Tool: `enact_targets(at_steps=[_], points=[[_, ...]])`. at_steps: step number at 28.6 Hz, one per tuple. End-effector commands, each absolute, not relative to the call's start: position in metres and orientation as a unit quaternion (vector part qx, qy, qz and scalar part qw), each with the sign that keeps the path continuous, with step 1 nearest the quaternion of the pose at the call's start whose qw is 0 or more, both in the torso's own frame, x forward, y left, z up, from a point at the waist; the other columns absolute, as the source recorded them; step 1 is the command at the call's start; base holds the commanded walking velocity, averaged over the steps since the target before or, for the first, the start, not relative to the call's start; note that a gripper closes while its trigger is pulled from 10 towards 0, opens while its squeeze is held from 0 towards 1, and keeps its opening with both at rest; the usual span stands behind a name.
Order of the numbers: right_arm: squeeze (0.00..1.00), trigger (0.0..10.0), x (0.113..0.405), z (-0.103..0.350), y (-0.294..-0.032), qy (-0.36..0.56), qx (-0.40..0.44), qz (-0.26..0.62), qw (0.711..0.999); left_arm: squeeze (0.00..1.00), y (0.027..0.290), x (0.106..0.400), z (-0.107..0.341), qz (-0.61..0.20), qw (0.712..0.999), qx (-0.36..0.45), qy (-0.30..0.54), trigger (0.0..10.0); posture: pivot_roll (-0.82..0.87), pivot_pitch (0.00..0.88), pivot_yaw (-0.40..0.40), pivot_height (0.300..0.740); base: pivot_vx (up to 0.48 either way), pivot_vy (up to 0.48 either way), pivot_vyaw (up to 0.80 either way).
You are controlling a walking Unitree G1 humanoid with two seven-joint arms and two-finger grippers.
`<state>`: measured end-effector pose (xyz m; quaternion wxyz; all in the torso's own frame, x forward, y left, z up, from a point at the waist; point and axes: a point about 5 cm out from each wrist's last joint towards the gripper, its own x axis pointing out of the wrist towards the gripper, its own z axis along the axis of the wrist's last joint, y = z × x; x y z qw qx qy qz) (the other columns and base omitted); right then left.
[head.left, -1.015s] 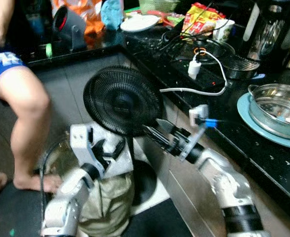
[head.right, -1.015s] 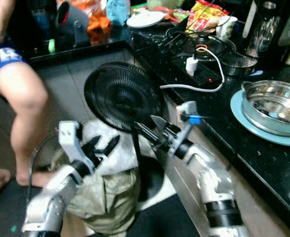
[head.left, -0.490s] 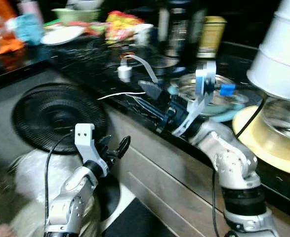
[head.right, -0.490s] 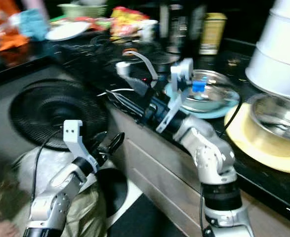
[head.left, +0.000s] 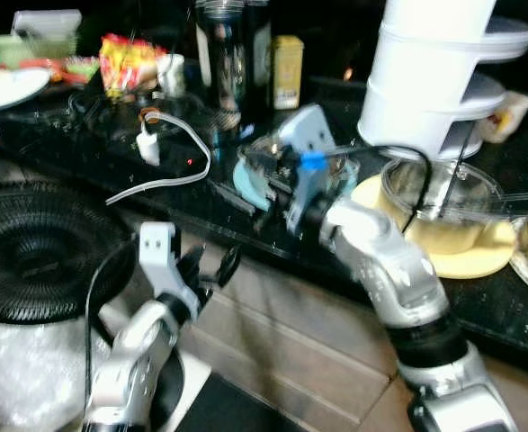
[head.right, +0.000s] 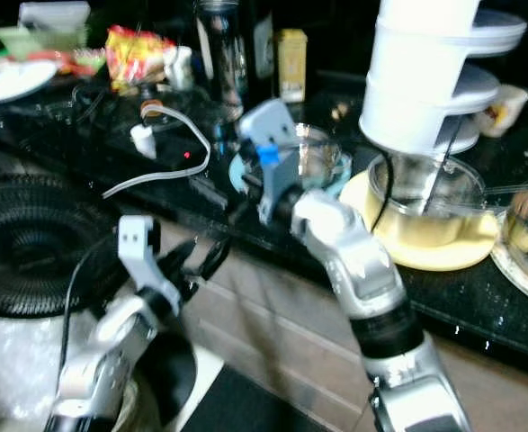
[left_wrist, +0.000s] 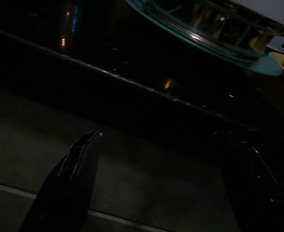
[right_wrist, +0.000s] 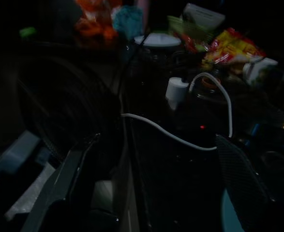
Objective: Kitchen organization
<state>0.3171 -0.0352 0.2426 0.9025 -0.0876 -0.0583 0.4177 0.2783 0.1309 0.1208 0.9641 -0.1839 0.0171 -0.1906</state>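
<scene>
A black countertop [head.left: 201, 193] carries a steel bowl [head.right: 313, 148] on a teal plate [head.left: 243, 180]. My right gripper [head.left: 246, 180] reaches over the counter's front edge just beside that plate. In its wrist view the right gripper [right_wrist: 158, 140] is open with nothing between its fingers, facing a white charger and cable [right_wrist: 175, 89]. My left gripper [head.left: 211, 265] hangs lower, in front of the cabinet face below the counter. It too is open and empty [left_wrist: 161, 140], and the steel bowl [left_wrist: 214, 24] sits above it.
A steel pot [head.left: 439, 189] on a yellow plate [head.left: 452, 247] stands right of the teal plate, under a tall white stacked container [head.left: 434, 72]. Farther back are a yellow tin [head.left: 287, 58], a snack packet [head.left: 129, 63] and a white plate [head.left: 3, 85]. A black fan [head.left: 30, 252] stands low on the left.
The camera has swung right, so the fan slid left and the person's leg left the picture. My right arm has risen from beside the fan to the counter edge by the teal plate.
</scene>
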Motion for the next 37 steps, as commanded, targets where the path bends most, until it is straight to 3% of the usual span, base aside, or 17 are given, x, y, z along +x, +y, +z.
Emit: enact_targets(at_steps=[1,7,13,26,35,36,37], points=[[0.0,10.0,0.321,0.243,-0.031,-0.059,-0.11,0.399,0.908,0.0,0.136,0.277,0.117,-0.178,0.968,-0.177,0.022,10.0,0.07,0.0,0.02,0.74,0.0,0.0,0.0],[0.0,10.0,0.334,0.238,-0.014,-0.031,-0.219,0.351,0.91,0.0,0.135,0.277,0.118,-0.174,0.969,-0.177,0.019,10.0,0.08,0.0,0.011,0.74,0.0,0.0,0.0],[0.0,10.0,0.348,0.24,-0.014,0.014,-0.202,0.309,0.929,0.0,0.134,0.277,0.118,-0.173,0.969,-0.177,0.018,10.0,0.08,0.0,0.006,0.74,0.0,0.0,0.0],[0.0,10.0,0.375,0.251,-0.072,0.092,-0.214,0.198,0.952,0.0,0.134,0.277,0.117,-0.175,0.968,-0.18,0.019,10.0,0.08,0.0,0.008,0.74,0.0,0.0,0.0],[0.0,10.0,0.373,0.245,-0.094,0.161,-0.26,0.202,0.931,0.0,0.133,0.277,0.116,-0.177,0.967,-0.181,0.02,10.0,0.07,0.0,0.011,0.74,0.0,0.0,0.0],[0.0,8.2,0.371,0.242,-0.093,0.164,-0.262,0.211,0.927,0.0,0.133,0.277,0.116,-0.177,0.967,-0.181,0.021,10.0,0.07,0.0,0.009,0.74,0.0,0.0,0.0],[0.0,8.2,0.371,0.242,-0.093,0.164,-0.262,0.211,0.927,0.0,0.133,0.277,0.116,-0.177,0.967,-0.181,0.021,10.0,0.07,0.0,0.009,0.74,0.0,0.0,0.0]])
